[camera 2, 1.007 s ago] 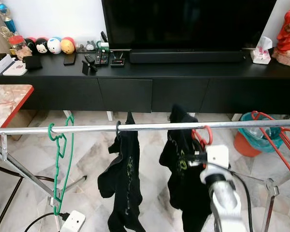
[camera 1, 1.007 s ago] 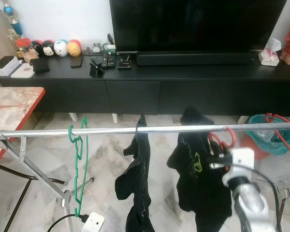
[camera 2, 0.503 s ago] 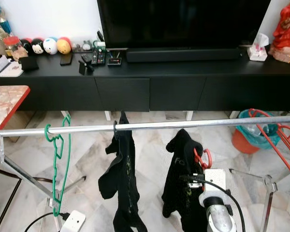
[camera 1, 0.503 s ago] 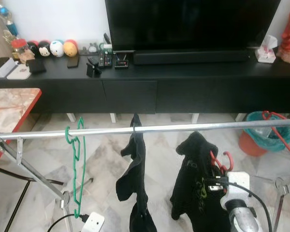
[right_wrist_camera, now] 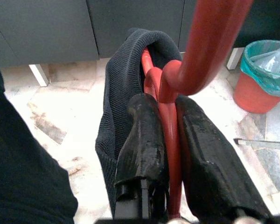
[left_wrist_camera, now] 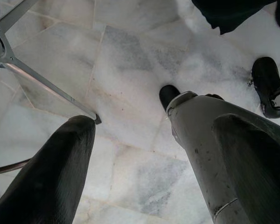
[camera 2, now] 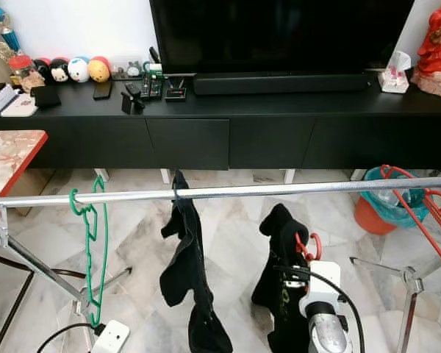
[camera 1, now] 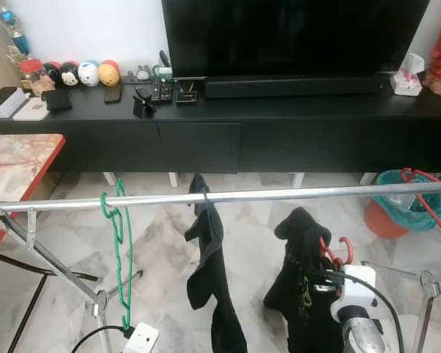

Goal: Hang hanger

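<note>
my right gripper [right_wrist_camera: 170, 140] is clamped on the red hanger [right_wrist_camera: 170, 88] carrying a black shirt [camera 1: 298, 272], below the steel rail [camera 1: 228, 197]; rail lies at 12 o'clock, running left-right. left gripper [left_wrist_camera: 144, 154] spread, idle.

The rail [camera 1: 279, 195] is bare between the black garment [camera 1: 209, 272] and its right end, leaving open room there. Left of that garment hangs a green hanger [camera 1: 120, 254]. Red hangers [camera 1: 426, 195] crowd the far right end.

Red hanger [right_wrist_camera: 170, 116] draped with a black garment [camera 1: 298, 279], below the rail [camera 1: 279, 195].
</note>
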{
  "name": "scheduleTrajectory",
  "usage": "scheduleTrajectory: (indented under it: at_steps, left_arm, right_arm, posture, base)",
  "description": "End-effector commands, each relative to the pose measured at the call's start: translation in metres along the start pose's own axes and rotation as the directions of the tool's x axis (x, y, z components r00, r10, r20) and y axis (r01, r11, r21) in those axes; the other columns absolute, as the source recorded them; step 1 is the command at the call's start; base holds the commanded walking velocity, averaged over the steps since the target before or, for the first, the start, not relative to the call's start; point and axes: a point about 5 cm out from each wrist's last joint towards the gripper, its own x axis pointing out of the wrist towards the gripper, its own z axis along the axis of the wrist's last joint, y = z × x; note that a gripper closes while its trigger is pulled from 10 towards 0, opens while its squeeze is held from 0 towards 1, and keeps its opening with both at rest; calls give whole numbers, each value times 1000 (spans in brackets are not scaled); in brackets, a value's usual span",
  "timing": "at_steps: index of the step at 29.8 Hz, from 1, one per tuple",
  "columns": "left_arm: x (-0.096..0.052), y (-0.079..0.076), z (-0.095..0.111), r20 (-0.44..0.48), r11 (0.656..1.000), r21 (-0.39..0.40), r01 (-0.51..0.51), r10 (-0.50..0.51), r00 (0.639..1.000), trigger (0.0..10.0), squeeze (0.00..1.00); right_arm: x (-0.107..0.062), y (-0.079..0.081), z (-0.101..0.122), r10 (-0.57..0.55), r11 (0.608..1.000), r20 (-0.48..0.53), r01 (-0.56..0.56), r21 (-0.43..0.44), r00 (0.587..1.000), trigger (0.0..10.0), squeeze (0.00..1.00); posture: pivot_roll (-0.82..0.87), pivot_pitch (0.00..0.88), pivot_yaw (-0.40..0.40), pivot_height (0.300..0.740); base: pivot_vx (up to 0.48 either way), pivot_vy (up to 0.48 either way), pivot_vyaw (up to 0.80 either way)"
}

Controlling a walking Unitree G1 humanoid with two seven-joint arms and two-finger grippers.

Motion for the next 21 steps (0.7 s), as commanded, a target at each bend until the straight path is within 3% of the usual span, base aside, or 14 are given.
scheduleTrajectory:
  at_steps: [1,21]
  left_arm:
    - [-1,1,-6,-26,1000,-16,-8,8,1000,10000,0]
    - [-2,0,-9,-34,1000,0,4,-4,999,10000,0]
  right_arm:
    - [4,0,7,-9,1000,43,9,11,999,10000,0]
    - [7,-1,14,-18,1000,84,18,4,996,10000,0]
  posture:
    - [-47,5,40,740]
    - [-54,0,38,740]
  base:
    - [0,0,0]
    - [0,0,0]
